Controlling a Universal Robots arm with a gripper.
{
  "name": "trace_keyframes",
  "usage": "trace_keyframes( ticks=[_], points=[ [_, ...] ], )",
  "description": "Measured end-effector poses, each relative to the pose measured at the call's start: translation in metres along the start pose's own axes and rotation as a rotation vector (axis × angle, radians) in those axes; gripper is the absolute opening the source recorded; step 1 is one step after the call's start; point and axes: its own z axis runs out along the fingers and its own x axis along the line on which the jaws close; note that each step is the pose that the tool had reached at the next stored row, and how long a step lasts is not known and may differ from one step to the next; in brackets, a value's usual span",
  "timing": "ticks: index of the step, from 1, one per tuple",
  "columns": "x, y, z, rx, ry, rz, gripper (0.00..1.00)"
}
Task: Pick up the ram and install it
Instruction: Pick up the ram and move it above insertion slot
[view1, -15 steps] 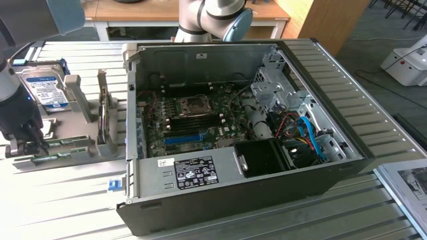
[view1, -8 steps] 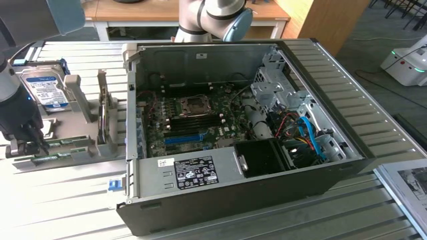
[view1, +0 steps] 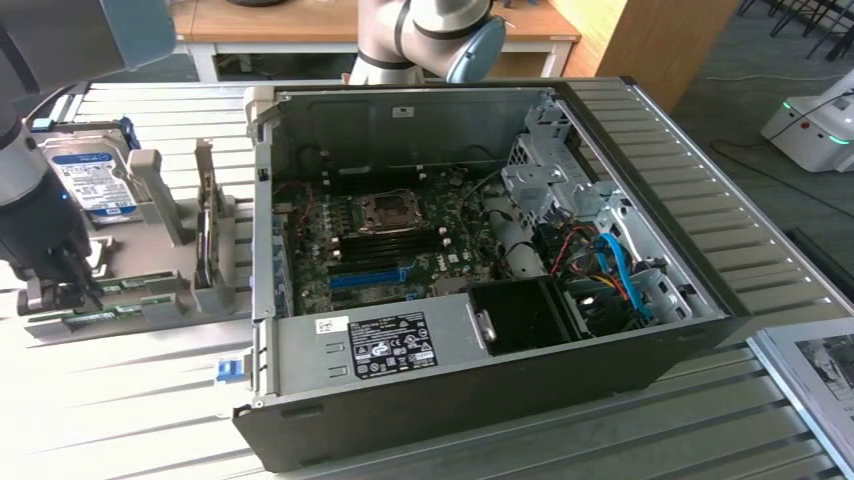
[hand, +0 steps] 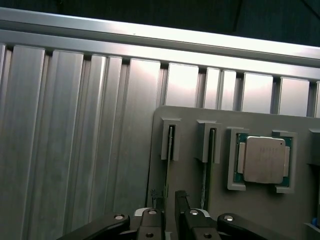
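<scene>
The gripper (hand: 169, 201) is cut off by the picture's edge in the wrist view, so its body and linkages show only in part. Between its fingers the ram (hand: 170, 144) stands edge-on as a thin line. The ram's faces are hidden, and whether the fingers touch it cannot be told. A second stick (hand: 211, 145) just beside the gripper is equally edge-on. The holder (hand: 200, 119) runs off the picture on the side far from the gripper. In the exterior view the arm (view1: 27, 190) above the gripper leaves the frame and covers part of the hard drive (view1: 99, 185) behind it.
</scene>
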Motion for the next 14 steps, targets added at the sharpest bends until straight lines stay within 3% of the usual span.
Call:
trace_keyframes(
  ticks=[14],
  points=[
    [0.001,-0.0121,-0.0004,-0.0001,0.0000,0.000,0.24]
  ],
)
